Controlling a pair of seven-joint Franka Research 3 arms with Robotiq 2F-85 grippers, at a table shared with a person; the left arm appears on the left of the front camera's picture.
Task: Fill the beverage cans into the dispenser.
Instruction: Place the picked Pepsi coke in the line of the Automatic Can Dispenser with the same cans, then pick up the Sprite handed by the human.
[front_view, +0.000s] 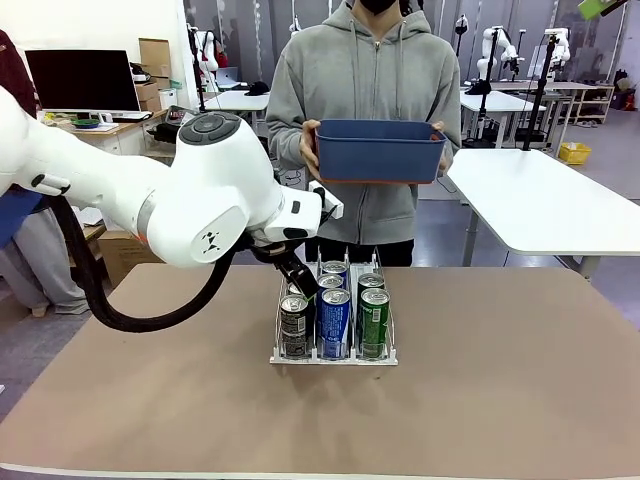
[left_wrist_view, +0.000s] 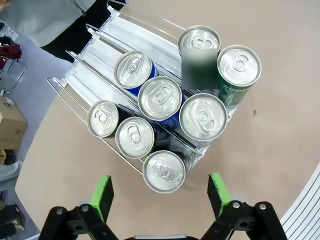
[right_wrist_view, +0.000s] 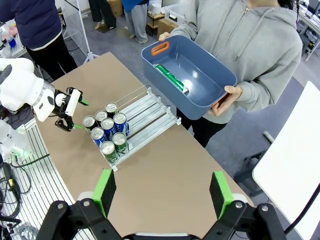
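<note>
Apparently sloped to feed forward, the dispenser (front_view: 335, 360) sits on the surface (front_view: 520, 380) with beverage cans (front_view: 334, 315) packed at its near end, left fingers (left_wrist_view: 102, 195) spread empty above them, right fingers (right_wrist_view: 105, 190) open too, a person (front_view: 365, 90) offering another can (right_wrist_view: 172, 79) in a blue bin (front_view: 380, 160).

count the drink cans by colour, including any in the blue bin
black cans: 3
blue cans: 3
green cans: 3 (2 in the dispenser, 1 lying in the blue bin)
total: 9
</note>
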